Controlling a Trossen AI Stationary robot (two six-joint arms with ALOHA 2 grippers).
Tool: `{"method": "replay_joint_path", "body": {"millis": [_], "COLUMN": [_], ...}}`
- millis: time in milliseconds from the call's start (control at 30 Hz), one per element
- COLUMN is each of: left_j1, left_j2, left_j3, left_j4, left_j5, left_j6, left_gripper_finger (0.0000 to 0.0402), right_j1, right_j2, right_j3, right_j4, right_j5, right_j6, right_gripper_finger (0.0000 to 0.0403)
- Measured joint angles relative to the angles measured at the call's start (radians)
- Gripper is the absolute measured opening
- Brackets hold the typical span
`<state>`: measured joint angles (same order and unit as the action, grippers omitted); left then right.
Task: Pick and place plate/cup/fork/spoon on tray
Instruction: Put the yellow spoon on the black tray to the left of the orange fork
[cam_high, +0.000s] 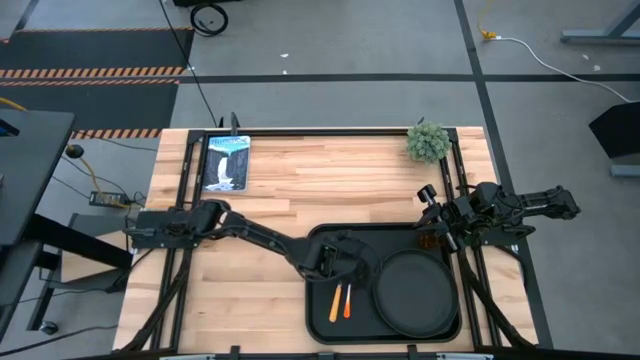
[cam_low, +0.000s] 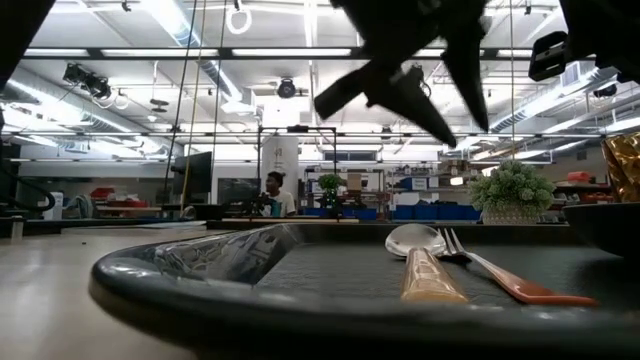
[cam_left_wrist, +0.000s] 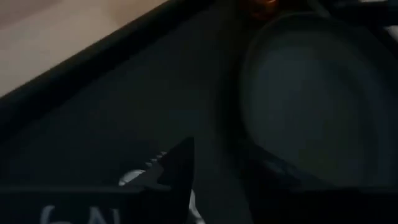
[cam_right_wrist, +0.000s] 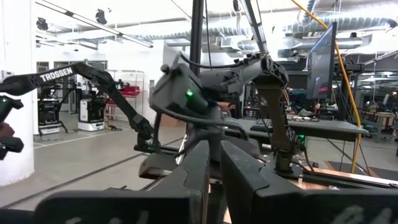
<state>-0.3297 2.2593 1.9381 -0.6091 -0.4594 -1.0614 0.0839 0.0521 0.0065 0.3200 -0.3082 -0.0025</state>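
Observation:
The black tray (cam_high: 320, 240) lies at the table's near right. On it are the round black plate (cam_high: 415, 292) at its right, and the spoon (cam_high: 336, 303) and fork (cam_high: 347, 300) side by side at its left; the low view shows the spoon (cam_low: 425, 262) and fork (cam_low: 495, 275) lying flat. The amber cup (cam_high: 430, 240) stands at the tray's far right corner, its base hidden behind the plate's rim (cam_low: 600, 218). My left gripper (cam_high: 350, 262) hangs open above the spoon and fork (cam_low: 385, 125), touching nothing. My right gripper (cam_right_wrist: 214, 180) is shut and empty, held level just beyond the cup.
A small potted plant (cam_high: 428, 142) stands at the table's far right and a picture card (cam_high: 226, 162) lies at its far left. Bare wood lies left of the tray. A person (cam_low: 272, 192) shows far off in the room.

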Motion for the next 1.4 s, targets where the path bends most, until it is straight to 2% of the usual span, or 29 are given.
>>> {"method": "replay_joint_path", "body": {"millis": [167, 367, 900, 1000, 1100, 1233, 1400], "left_j1": [0.018, 0.008, 0.005, -0.001, -0.013, -0.029, -0.008], "left_j2": [-0.002, -0.001, 0.001, 0.001, 0.001, 0.001, 0.039], "left_j3": [-0.038, -0.089, -0.115, -0.115, -0.115, -0.115, -0.115], "left_j4": [-0.021, -0.049, -0.115, -0.111, -0.107, -0.047, 0.043], "left_j5": [0.072, 0.088, 0.060, 0.050, -0.008, -0.062, -0.063], "left_j6": [0.035, 0.127, 0.212, 0.279, 0.346, 0.500, 0.498], "left_gripper_finger": [0.0121, 0.0117, 0.0116, 0.0116, 0.0116, 0.0116, 0.0116], "right_j1": [0.000, 0.000, 0.000, 0.000, 0.000, 0.000, 0.000], "right_j2": [0.000, 0.000, 0.000, 0.000, 0.000, 0.000, 0.000], "right_j3": [0.000, 0.000, 0.000, 0.000, 0.000, 0.000, 0.000], "right_j4": [0.000, 0.000, 0.000, 0.000, 0.000, 0.000, 0.000], "right_j5": [0.000, 0.000, 0.000, 0.000, 0.000, 0.000, 0.000], "right_j6": [0.000, 0.000, 0.000, 0.000, 0.000, 0.000, 0.000], "right_gripper_finger": [0.0045, 0.0045, 0.0045, 0.0045, 0.0045, 0.0045, 0.0045]}}
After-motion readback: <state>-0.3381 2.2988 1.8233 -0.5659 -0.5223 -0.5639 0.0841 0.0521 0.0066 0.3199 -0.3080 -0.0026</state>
